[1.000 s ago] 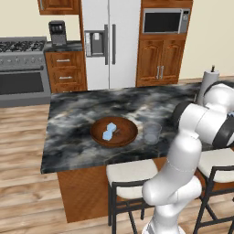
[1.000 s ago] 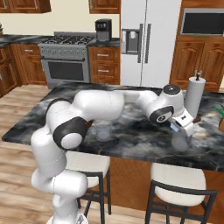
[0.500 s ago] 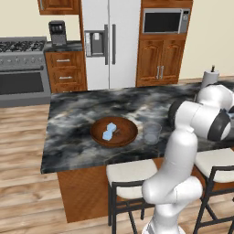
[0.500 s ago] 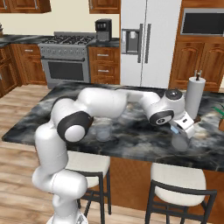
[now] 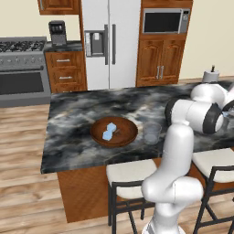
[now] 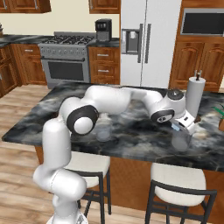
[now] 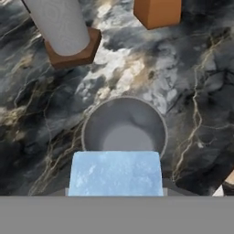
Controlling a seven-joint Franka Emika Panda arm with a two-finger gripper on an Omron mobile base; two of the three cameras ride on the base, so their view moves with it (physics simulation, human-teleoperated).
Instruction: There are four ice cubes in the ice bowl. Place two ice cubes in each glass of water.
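Holding one ice cube (image 7: 115, 172) in the claw (image 6: 183, 126), jaws narrowed on it, directly above the far glass (image 7: 124, 125) near the paper towel roll (image 7: 59, 23). Not yet dropped. Two cubes left in the bowl (image 5: 114, 131) on the worktop (image 5: 82, 114) (fourth not findable). Second glass (image 5: 152, 132) beside bowl. Cube square-faced, no long axis, flat side toward camera.
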